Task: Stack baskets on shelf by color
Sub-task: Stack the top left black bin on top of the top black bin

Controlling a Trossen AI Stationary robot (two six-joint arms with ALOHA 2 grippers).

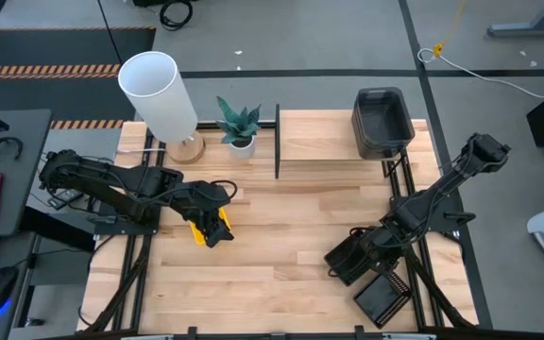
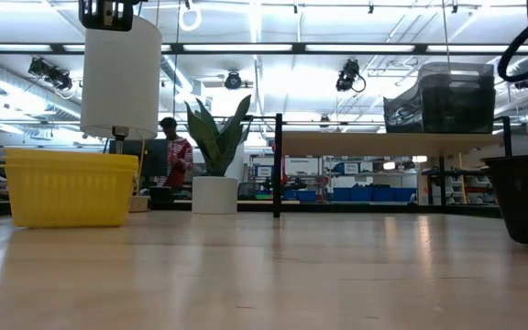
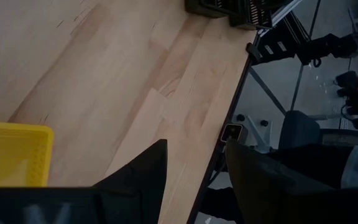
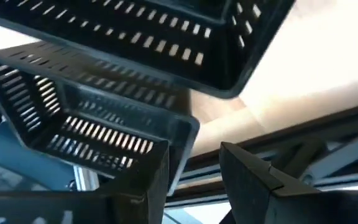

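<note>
Left gripper [image 1: 217,229], fingers part open, over yellow basket [image 1: 197,229], left-center of high view. Right gripper [image 1: 348,260], lower right, jaws part open near black mesh baskets [image 1: 382,297]; grip unclear. Grey baskets [image 1: 382,121] on shelf [image 1: 333,142], upper right.

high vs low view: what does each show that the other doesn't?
Only the high view: both arms, the left gripper over the yellow basket, the right gripper at the black mesh baskets near the table's front right edge.

Only the low view: the room behind, with a person in red standing far back.

Both: the yellow basket, the white lamp, the potted plant, the shelf with the dark grey baskets on its right end, and the wooden tabletop.
</note>
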